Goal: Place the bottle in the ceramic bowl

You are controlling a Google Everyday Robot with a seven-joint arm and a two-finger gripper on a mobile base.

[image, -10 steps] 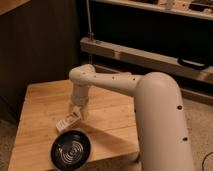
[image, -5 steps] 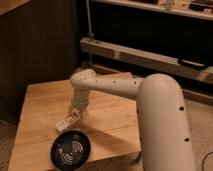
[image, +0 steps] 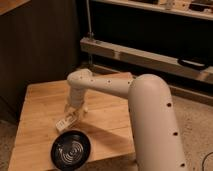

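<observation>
The small white bottle (image: 65,122) lies tilted on the wooden table (image: 40,100), its upper end right under my gripper (image: 75,113). The gripper hangs from the white arm (image: 107,87) and points down at the bottle's right end, touching or very close to it. The black glossy bowl (image: 71,149) with pale rings inside sits at the table's front edge, just below the bottle and a little to its right. The bowl holds nothing.
The arm's large white body (image: 152,130) fills the right front. A dark wall panel (image: 35,45) stands behind the table on the left. A metal rail (image: 145,57) and shelving run across the back right. Speckled floor (image: 192,107) lies to the right.
The arm's elbow has dropped slightly toward the table. The bottle and the bowl stay where they were.
</observation>
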